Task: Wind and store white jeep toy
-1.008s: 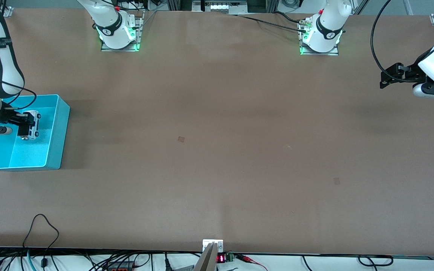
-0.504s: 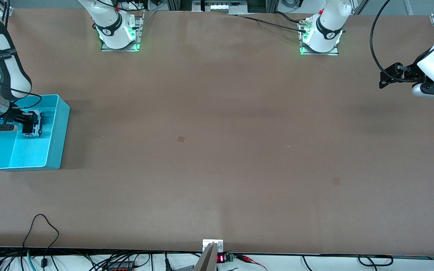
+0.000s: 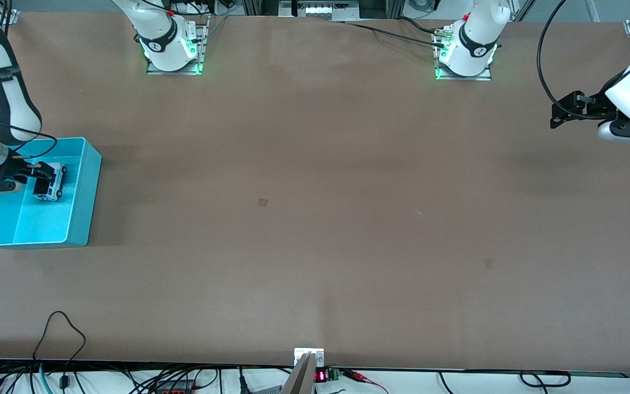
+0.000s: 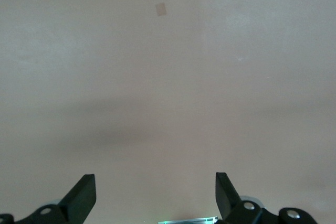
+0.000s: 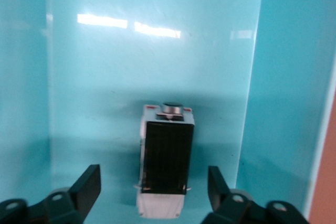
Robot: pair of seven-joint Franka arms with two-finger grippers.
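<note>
front view: jeep lay in the bin, right jaws let go

front view showed, at the right arm's end of the table, the cyan bin [image 3: 82, 189] with the white jeep toy [image 3: 50, 182] on its floor, in the part of the bin farther from the front camera. the right gripper [image 3: 41, 176] was low inside the bin, directly over the toy. in the right wrist view its fingers [image 5: 86, 184] stood spread apart, one on each side of the jeep [image 5: 166, 161], and did not touch it, so the toy was released and rested on the bin floor. the long axis of the jeep ran straight away from the wrist, between the two fingers and along them, with the black roof panel upward. the right arm was much the nearer one. i judged that storing was done and the coming move was only to lift straight up, without catching the toy.

across the bare table, at the left arm's end, the left gripper [image 3: 558, 115] waited in the air, its jaws wide open and empty.

no brand or writing on the toy or the bin could be read.
</note>
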